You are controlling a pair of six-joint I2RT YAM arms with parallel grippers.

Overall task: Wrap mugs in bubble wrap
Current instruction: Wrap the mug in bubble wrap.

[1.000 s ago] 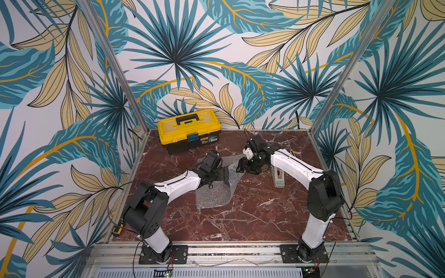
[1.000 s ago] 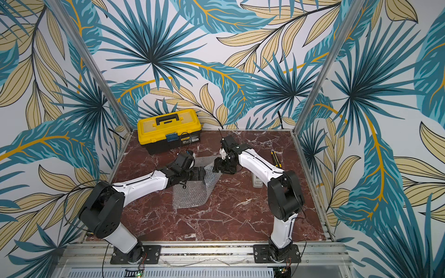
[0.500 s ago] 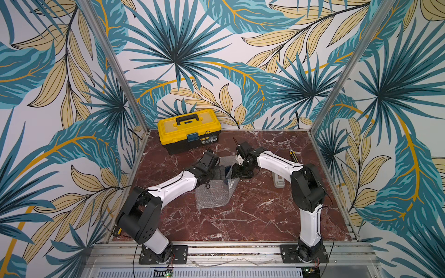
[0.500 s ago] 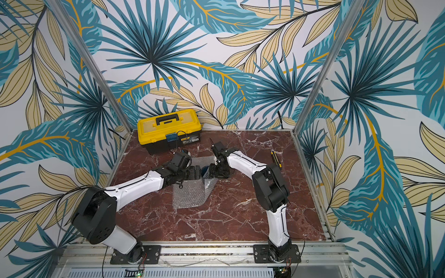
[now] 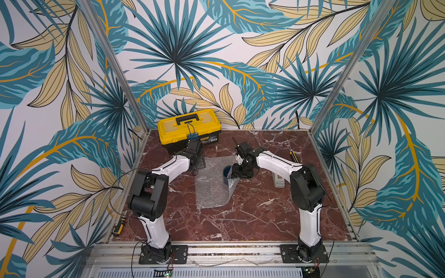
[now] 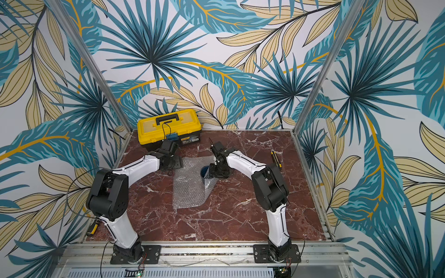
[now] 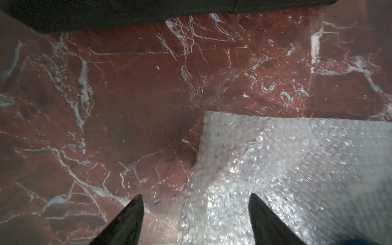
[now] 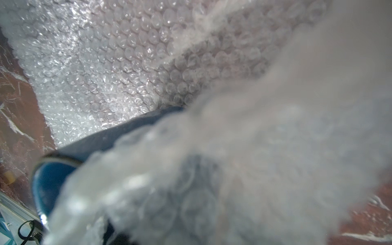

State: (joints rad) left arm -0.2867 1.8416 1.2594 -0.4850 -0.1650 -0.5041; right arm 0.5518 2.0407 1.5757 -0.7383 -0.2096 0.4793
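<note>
1. Blue mug [image 5: 226, 173] stands upright on bubble wrap [image 5: 212, 192] in both top views. Right tool [image 5: 237, 174] is at a raised flap beside it. Left arm has pulled back toward the yellow toolbox [image 5: 189, 130].
2. Left wrist: left tool [image 7: 194, 199] apart, empty, over the wrap's corner.
3. Right wrist: wrap draped over mug, so I can't tell the grip. Step looks like the first fold; next, carry the flap round.

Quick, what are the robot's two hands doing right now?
Left gripper: open, holding nothing.
Right gripper: cannot be told, bubble wrap hides its jaws beside the mug.
</note>
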